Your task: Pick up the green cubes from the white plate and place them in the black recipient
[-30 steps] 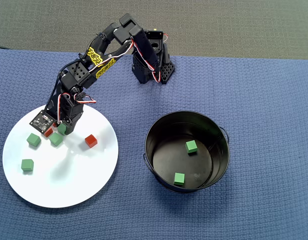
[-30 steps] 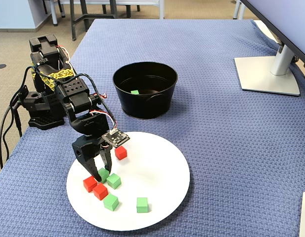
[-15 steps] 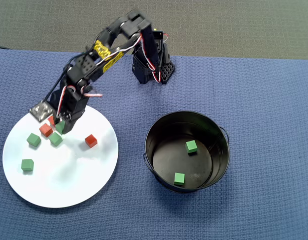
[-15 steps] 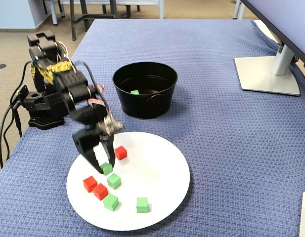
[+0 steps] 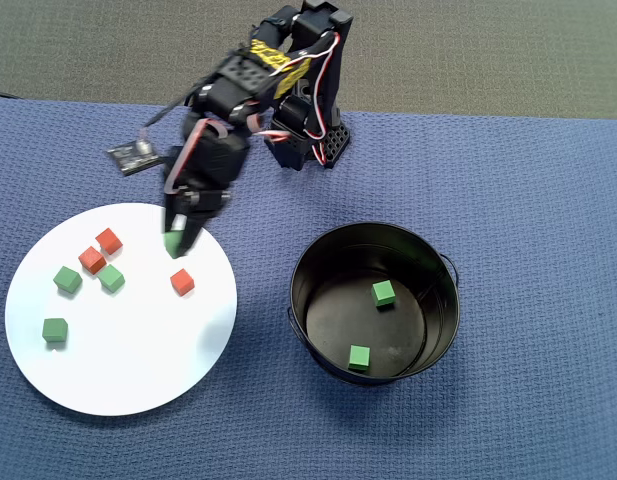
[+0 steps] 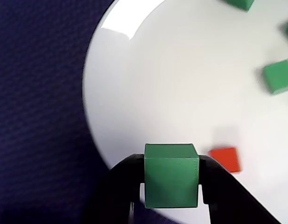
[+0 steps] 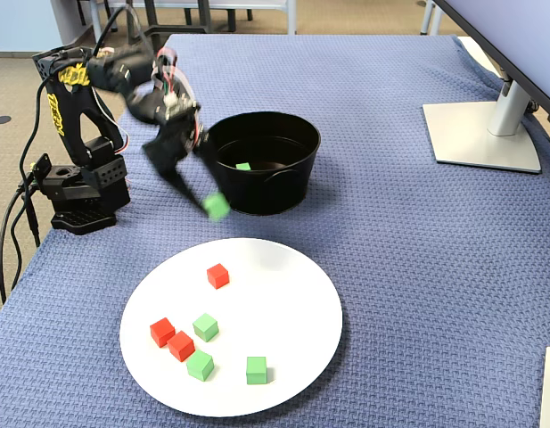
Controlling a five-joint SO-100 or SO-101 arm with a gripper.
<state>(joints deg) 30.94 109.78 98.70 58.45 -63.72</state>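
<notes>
in the wrist view a green cube (image 6: 171, 175) sits clamped between the two black fingers (image 6: 122, 186) at the bottom edge, held above the rim of the white plate (image 6: 181, 84). a red-orange cube (image 6: 225, 159) lies on the plate just right of it. more green cubes (image 6: 278, 77) lie blurred toward the upper right. dark blue cloth (image 6: 38, 107) covers the desk on the left

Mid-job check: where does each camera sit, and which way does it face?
Overhead view: above the table, straight down on plate, bucket and the whole arm with its base.
Wrist view: on the gripper, looking down at the plate edge; only the fingers show, clamping a green cube.
Fixed view: raised, at the plate end, facing across to the bucket; the whole arm stands at left.
All three show the held cube.
</notes>
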